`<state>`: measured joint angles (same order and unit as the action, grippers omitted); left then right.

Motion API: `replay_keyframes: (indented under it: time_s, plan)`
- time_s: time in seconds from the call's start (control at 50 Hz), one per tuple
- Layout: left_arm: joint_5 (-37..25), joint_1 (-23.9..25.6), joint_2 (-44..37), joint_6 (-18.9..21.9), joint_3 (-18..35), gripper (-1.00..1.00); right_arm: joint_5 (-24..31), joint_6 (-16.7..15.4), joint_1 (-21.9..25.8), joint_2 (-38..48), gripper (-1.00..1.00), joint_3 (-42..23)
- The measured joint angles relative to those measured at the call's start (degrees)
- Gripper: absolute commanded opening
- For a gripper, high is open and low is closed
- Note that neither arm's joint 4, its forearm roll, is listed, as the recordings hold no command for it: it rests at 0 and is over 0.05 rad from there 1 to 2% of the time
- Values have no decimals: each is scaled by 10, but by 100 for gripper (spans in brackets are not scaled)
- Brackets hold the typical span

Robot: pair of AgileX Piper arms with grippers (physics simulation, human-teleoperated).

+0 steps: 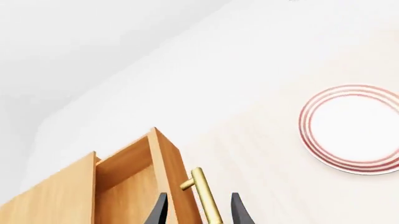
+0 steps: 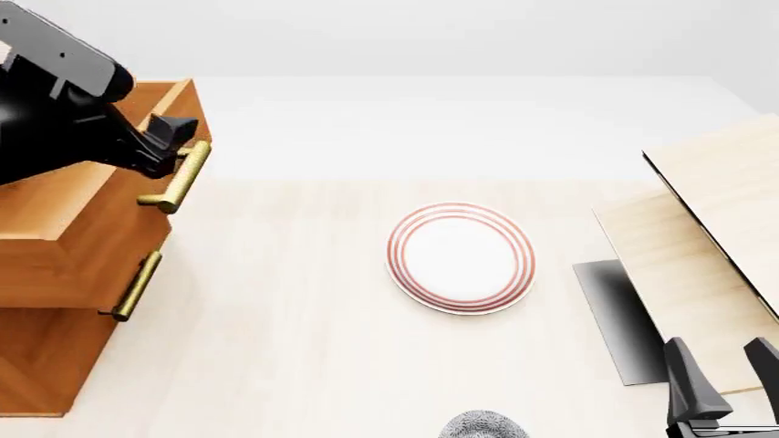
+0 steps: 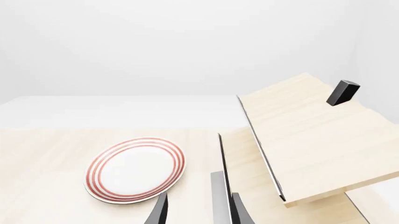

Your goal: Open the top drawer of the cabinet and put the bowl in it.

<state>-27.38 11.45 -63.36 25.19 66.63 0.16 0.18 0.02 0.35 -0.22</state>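
Nearest, at the front view's lower edge, only the rim of the small grey-blue speckled bowl (image 2: pixel 482 426) shows; neither wrist view includes it. Beside it to the right, the right gripper (image 2: pixel 721 370) hovers with fingers apart and nothing between them. Mid-desk lies the flat white plate with red rings (image 2: pixel 461 256), visible in all three views on the pale wood desk (image 2: pixel 292 347). To the right, pale light-wood boards (image 2: pixel 718 210) lean over a dark base; the right wrist view alone shows a small black block (image 3: pixel 342 92) on them. Farthest left, the tall orange-brown wooden cabinet (image 2: pixel 49 356) has its top drawer (image 2: pixel 73 210) pulled out. The left gripper (image 1: pixel 198 210) straddles the brass bar handle (image 1: pixel 204 196), fingers on either side; whether they touch it is unclear.
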Motion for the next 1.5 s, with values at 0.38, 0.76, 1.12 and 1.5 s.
replay_keyframes:
  time_s: [0.38,0.76,1.12,1.5]
  plan:
    - [-126,-46,-62,-127,150,100,0,0,0,0,100,0]
    - [-210,-74,-132,-221,259,100,0,0,0,0,100,0]
    - [-240,-73,-189,-291,301,100,0,0,0,0,100,0]
    - [-239,-90,-197,-325,292,100,0,0,0,0,100,0]
